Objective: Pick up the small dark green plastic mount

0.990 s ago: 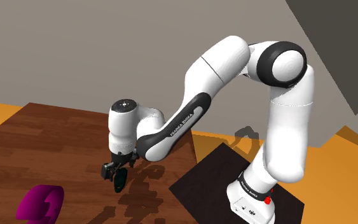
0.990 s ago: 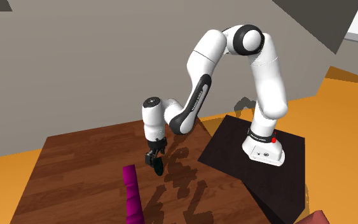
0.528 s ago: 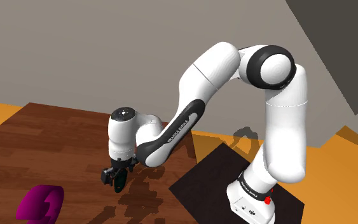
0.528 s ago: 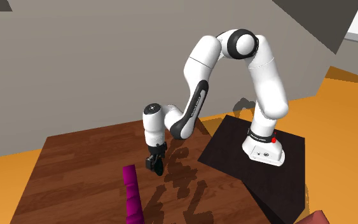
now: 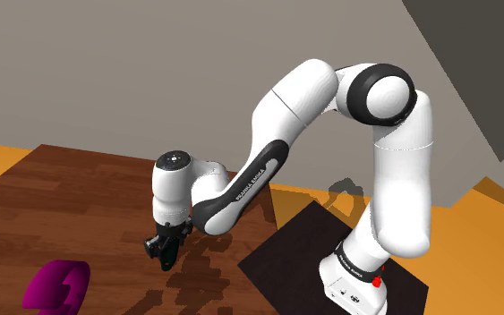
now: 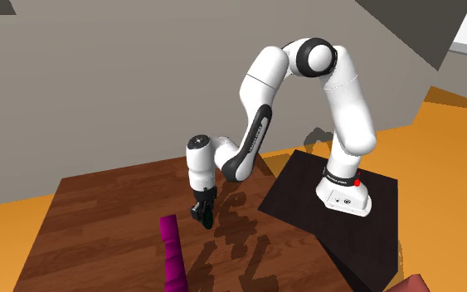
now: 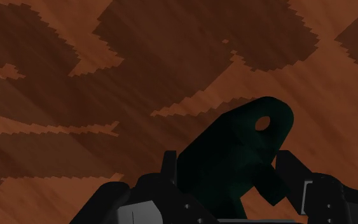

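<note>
Arm (image 5: 272,148) folded low; wrist (image 5: 171,186) upright; claw (image 5: 164,257) downward, fingers (image 7: 295,173) clamped inward

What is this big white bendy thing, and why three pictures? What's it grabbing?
It is a robot arm standing on a black box. Two pictures come from cameras in the room, at different spots. The third comes from a camera on its hand, looking along its black claw. Below is a brown wooden table with a purple-pink shape on it. The claw's two fingers clasp a small dark green mount low over the table.
</note>
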